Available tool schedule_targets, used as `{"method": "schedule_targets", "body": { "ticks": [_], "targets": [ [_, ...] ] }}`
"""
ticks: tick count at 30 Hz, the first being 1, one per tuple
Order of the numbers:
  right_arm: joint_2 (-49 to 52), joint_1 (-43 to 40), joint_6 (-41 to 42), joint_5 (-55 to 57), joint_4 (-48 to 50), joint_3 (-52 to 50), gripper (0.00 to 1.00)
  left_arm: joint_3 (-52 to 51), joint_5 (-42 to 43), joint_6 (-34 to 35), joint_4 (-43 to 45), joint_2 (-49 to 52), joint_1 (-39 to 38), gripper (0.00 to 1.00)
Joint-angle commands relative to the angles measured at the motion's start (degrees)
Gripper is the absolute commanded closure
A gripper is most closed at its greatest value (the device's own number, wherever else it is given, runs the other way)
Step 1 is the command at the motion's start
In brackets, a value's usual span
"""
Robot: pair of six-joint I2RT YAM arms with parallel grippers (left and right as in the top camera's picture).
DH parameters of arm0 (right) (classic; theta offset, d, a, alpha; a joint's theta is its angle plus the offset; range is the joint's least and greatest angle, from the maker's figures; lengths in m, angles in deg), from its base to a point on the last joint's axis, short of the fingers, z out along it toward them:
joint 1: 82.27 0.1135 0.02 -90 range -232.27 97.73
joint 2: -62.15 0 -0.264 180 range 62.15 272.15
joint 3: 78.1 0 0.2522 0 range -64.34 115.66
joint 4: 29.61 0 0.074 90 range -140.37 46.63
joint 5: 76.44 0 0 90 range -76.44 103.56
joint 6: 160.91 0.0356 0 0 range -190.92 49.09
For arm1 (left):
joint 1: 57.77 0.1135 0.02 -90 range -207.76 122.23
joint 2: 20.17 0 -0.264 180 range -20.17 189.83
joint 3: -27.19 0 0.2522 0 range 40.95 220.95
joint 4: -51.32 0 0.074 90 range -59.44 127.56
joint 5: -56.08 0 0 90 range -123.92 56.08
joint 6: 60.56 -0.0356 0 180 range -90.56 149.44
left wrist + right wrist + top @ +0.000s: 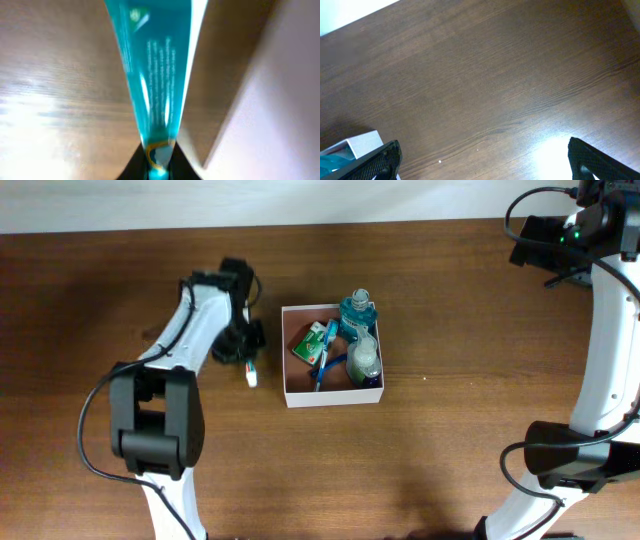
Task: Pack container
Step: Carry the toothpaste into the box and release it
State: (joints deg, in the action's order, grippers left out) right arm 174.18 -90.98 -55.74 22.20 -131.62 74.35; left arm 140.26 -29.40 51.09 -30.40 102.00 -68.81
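Dark wood table (450, 430): the left gripper (157, 169) is clamped on a soft teal tube (155, 60), just left of the mid-table container (335, 397). It's probably light, flexible cardboard, best held by a wall. Far right, the right gripper (482, 155) gapes empty.

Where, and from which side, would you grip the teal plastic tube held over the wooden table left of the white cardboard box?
Across the body, from above: the teal plastic tube is held over the table, long and slim, so jaws span its width. The left gripper is shut there.
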Motion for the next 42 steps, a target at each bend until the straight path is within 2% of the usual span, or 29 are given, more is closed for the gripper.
{"method": "schedule_targets", "body": {
  "ticks": [1,4,8,10,14,18,20,26,33,34,35,37,38,40,42],
  "targets": [
    [0.0,-0.4,0.1,-0.1,0.2,0.3,0.01,14.8,5.4,-3.6,-5.9,-0.3,0.3,0.99],
    [0.0,-0.4,0.1,-0.1,0.2,0.3,0.01,25.3,6.9,-3.6,-8.9,-0.3,-0.6,0.99],
    [0.0,-0.4,0.1,-0.1,0.2,0.3,0.01,30.1,6.9,-3.6,-9.1,-0.3,-3.2,0.99],
    [0.0,-0.4,0.1,-0.1,0.2,0.3,0.01,30.1,6.9,-4.0,-9.3,-0.3,-5.3,0.99],
    [0.0,-0.4,0.1,-0.1,0.2,0.3,0.01,30.1,6.6,-10.6,-9.1,-0.1,-10.7,0.98],
    [0.0,-0.4,0.1,-0.1,0.2,0.3,0.01,29.9,6.0,-19.6,-9.7,0.0,-15.5,0.92],
    [0.0,-0.4,0.1,-0.1,0.2,0.3,0.01,29.3,3.3,-19.5,-11.6,0.0,-17.6,0.91],
    [0.0,-0.4,0.1,-0.1,0.2,0.3,0.01,27.0,3.0,-19.5,-15.5,0.0,-18.9,0.91],
    [0.0,-0.4,0.1,-0.1,0.2,0.3,0.02,21.7,3.2,-19.5,-15.0,0.0,-18.9,0.91],
    [0.0,-0.4,0.1,-0.1,0.2,0.3,0.02,21.3,3.2,-19.5,-14.7,0.0,-18.9,0.87],
    [0.0,-0.4,0.1,-0.1,0.2,0.3,0.01,21.0,3.2,-19.5,-14.3,0.0,-18.9,0.76],
    [0.0,-0.4,0.1,-0.1,0.2,0.3,0.01,21.0,3.2,-19.5,-13.5,0.0,-18.9,0.67],
    [0.0,-0.4,0.1,-0.1,0.2,0.3,0.01,21.0,3.2,-19.5,-13.2,0.0,-18.9,0.57],
    [0.0,-0.4,0.1,-0.1,0.2,0.3,0.01,21.0,3.2,-19.0,-13.0,0.0,-18.9,0.25],
    [0.0,-0.4,0.1,-0.1,0.2,0.3,0.01,21.1,3.2,-16.9,-12.6,0.0,-18.8,0.14]
  ]
}}
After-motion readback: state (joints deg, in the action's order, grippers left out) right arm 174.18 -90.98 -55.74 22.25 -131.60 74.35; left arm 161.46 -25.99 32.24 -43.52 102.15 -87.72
